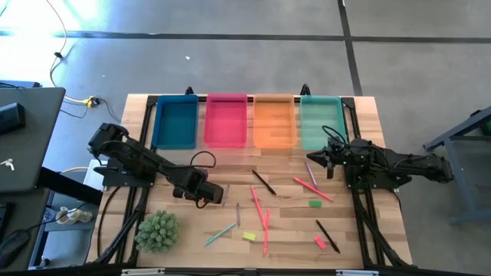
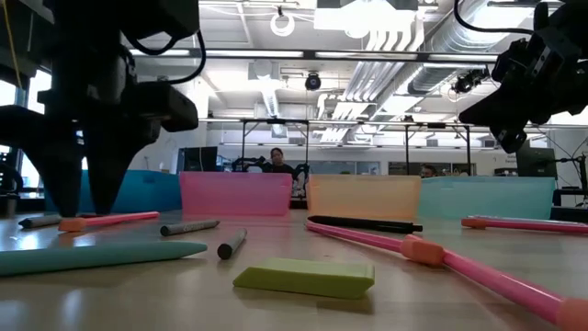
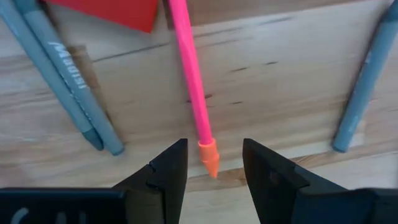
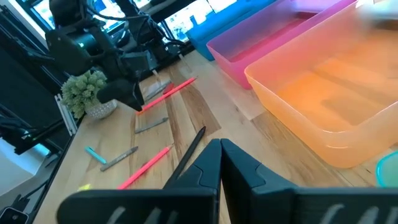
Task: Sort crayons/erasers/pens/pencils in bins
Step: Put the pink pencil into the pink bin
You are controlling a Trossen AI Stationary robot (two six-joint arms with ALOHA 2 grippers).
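Jaws of the left gripper stand open astride the orange tip of a pink pen lying on the table; the right gripper is closed and empty, near the bins. Progress: all four bins appear empty; every item remains unsorted on the table. Orientation: the pen's long axis runs directly away from the left gripper, tip toward it.

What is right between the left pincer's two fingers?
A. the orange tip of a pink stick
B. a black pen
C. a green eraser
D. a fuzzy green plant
A: in the left wrist view the left pincer stands open around the orange tip of the pink stick, not yet closed on it.
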